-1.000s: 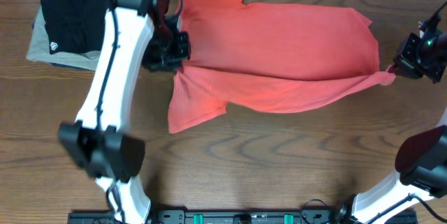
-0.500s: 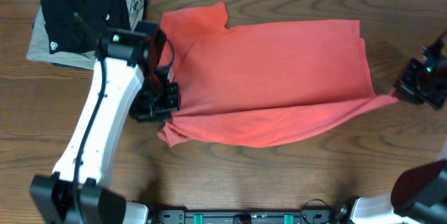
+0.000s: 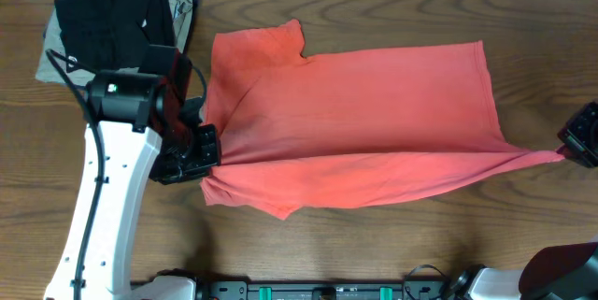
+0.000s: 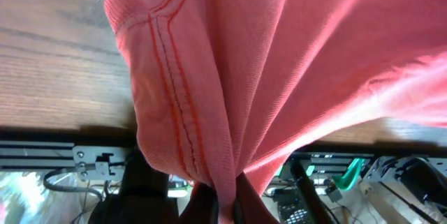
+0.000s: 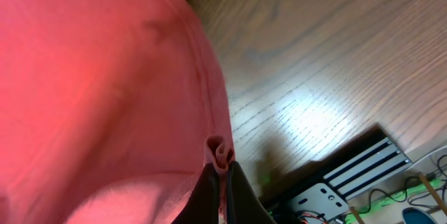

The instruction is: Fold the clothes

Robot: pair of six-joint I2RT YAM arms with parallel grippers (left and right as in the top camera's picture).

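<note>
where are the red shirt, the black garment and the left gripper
red shirt (image 3: 374,104), overhead view, middle of the flat fabric
black garment (image 3: 107,24), overhead view, middle of its folded top
left gripper (image 3: 211,155), overhead view, fingertips pinching the shirt's edge

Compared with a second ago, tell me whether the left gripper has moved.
Yes. The left gripper, shut on the shirt, has come toward the table's near edge, away from the folded black garment.

Overhead looked straight down on the whole surface (image 3: 374,253). Wrist cameras sat close behind the left fingers (image 4: 200,206) and right fingers (image 5: 202,199), facing past them at the shirt (image 3: 355,104) all views shared.
</note>
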